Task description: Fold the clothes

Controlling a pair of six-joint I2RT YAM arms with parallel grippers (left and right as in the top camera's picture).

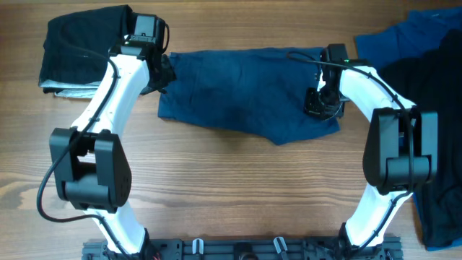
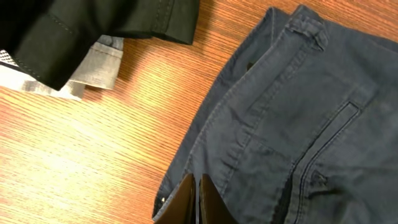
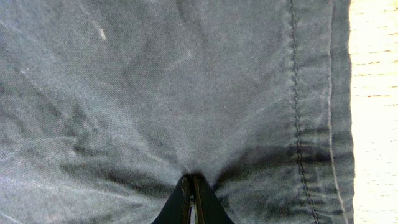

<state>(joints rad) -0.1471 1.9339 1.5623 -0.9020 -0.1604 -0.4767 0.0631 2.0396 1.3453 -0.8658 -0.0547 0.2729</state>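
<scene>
The dark navy shorts (image 1: 245, 94) lie spread flat across the middle of the table, waistband to the left. My left gripper (image 1: 162, 72) is shut above the waistband edge; the left wrist view shows its fingers (image 2: 198, 186) closed together above the waistband of the shorts (image 2: 298, 124), near a belt loop and a back pocket. My right gripper (image 1: 319, 105) is shut on the right part of the shorts; in the right wrist view the fabric (image 3: 155, 93) puckers into its closed fingertips (image 3: 191, 183), with the hem seam at the right.
A folded black garment (image 1: 86, 43) lies on a light grey one (image 1: 68, 90) at the back left, also in the left wrist view (image 2: 93, 25). A brighter blue garment (image 1: 404, 40) and a black one (image 1: 440, 108) lie at the right edge.
</scene>
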